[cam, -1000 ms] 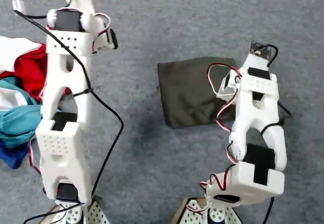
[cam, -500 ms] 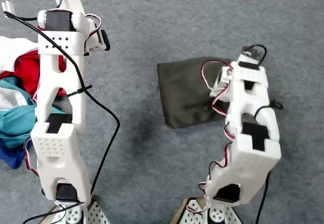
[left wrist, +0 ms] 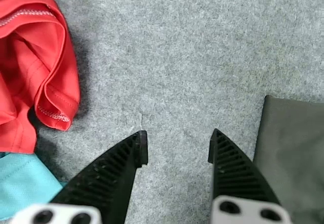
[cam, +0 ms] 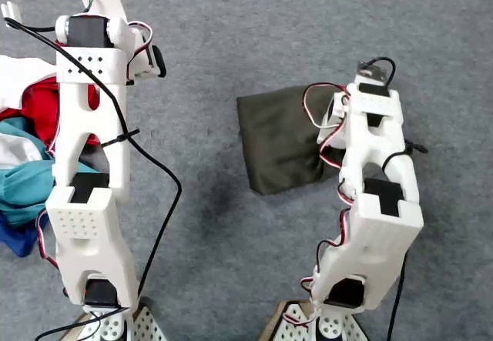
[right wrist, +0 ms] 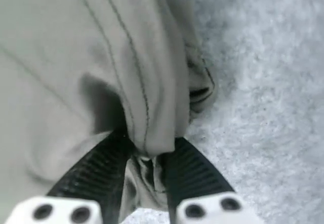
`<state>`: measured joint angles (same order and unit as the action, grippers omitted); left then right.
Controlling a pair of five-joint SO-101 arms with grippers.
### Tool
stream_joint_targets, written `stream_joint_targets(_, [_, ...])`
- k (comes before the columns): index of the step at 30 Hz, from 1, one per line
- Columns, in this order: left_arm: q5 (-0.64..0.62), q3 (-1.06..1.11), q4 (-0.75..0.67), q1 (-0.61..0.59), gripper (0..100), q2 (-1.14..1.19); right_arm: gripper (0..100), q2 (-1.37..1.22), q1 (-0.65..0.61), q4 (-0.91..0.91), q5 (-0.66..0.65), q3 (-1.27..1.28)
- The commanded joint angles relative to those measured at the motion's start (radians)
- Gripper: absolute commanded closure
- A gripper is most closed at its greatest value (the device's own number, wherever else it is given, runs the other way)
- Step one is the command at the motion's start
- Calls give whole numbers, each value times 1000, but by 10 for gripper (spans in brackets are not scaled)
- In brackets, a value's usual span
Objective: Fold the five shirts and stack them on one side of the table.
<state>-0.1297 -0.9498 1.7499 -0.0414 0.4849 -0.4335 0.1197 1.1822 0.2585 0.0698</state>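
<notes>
A folded olive shirt [cam: 279, 137] lies mid-table. My right arm [cam: 373, 125] hangs over its right edge. In the right wrist view my right gripper [right wrist: 149, 143] is shut on a bunched fold of the olive shirt [right wrist: 91, 57]. At the table's left edge lies a loose pile: a red shirt [cam: 40, 108], a teal shirt [cam: 27, 179], a white one [cam: 17, 75] and a blue one [cam: 19, 237]. My left gripper [left wrist: 177, 145] is open over bare felt, between the red shirt [left wrist: 30, 67] and the olive shirt [left wrist: 293, 153], holding nothing.
Grey felt [cam: 223, 48] covers the table. The left arm [cam: 88, 56] stretches along the pile's right side, and its black cable [cam: 166, 218] trails across the felt. Open felt lies between the two arms and along the far side.
The right arm has swung left and farther over the olive shirt, whose right edge is bunched and nudged left. The left arm shifted slightly left, then held still.
</notes>
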Motion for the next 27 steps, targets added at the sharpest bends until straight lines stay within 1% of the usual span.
stream_joint_targets(1, [2,-2,9,-29,793,-58,995,97,15,5,-68,-90])
stream_joint_targets(9, [3,-2,9,-117,793,-58,995,111,153,3,-172,-278])
stream_joint_targets(15, [3,-2,9,-127,793,-65,995,102,257,-8,-239,-357])
stream_joint_targets(22, [3,-2,9,-127,793,-65,995,-19,383,-11,-304,-461])
stream_joint_targets(25, [3,-2,9,-124,793,-64,995,-71,395,6,-334,-487])
stream_joint_targets(27, [3,-2,9,-123,793,-58,995,-91,363,41,-358,-507])
